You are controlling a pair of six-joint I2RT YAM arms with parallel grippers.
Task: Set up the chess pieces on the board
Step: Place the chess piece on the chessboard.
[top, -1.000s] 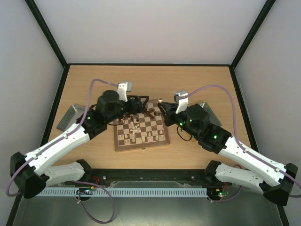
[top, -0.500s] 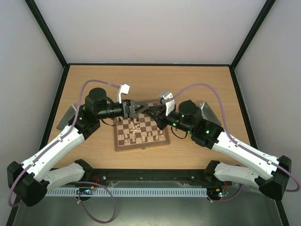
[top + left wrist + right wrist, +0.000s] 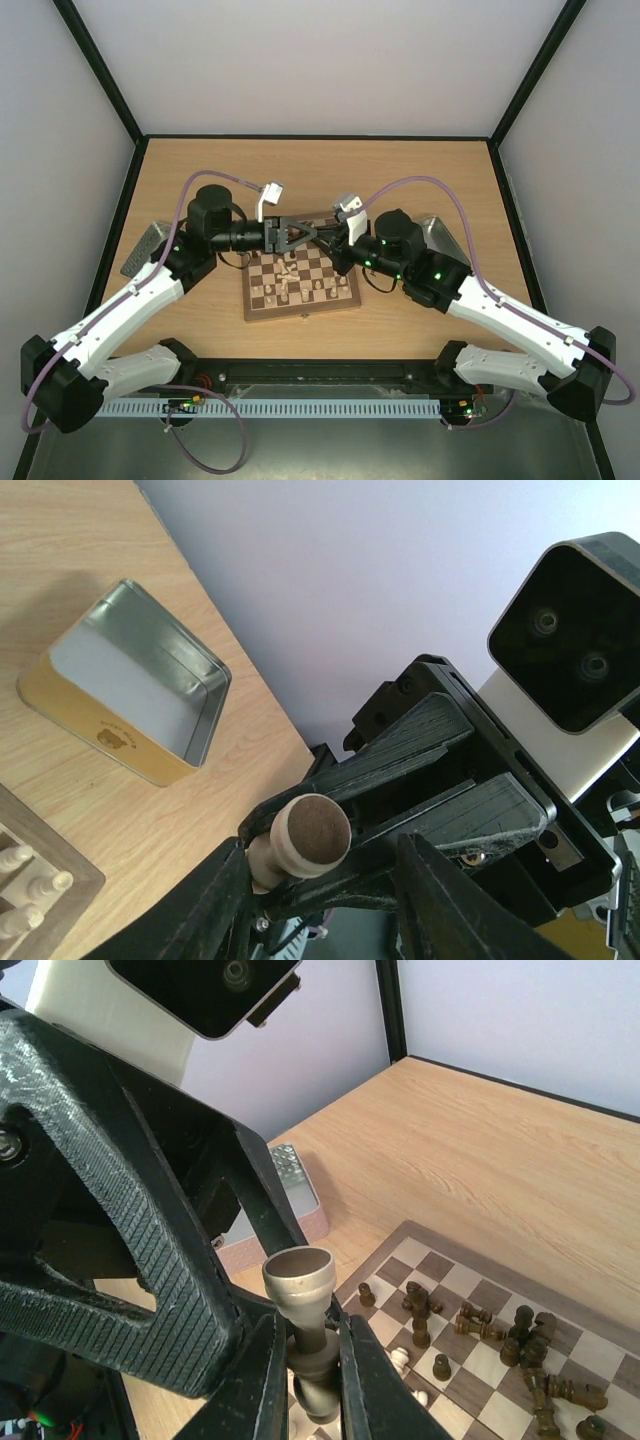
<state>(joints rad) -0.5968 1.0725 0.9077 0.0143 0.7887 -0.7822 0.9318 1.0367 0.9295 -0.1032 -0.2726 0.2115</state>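
Observation:
My two grippers meet nose to nose above the far edge of the board (image 3: 300, 311). The right gripper (image 3: 310, 1330) is shut on the stem of a pale chess piece (image 3: 300, 1275), held off the board. In the left wrist view that piece (image 3: 305, 840) shows its brown felt base. The left gripper (image 3: 322, 858) is open, its fingers on either side of the piece, with a gap on the right side. Dark pieces (image 3: 520, 1335) lie tumbled on the board (image 3: 395, 1241). Pale pieces (image 3: 300, 285) stand toward its near side, and those near its middle lie tumbled.
A grey metal tin (image 3: 150, 250) sits left of the board, and its ribbed side (image 3: 290, 1175) shows in the right wrist view. An open tin (image 3: 130, 695) lies right of the board. Black frame posts stand at the table corners.
Both arms have swung inward until the grippers meet over the board's far edge. The left jaws have narrowed around the piece that the right gripper holds.

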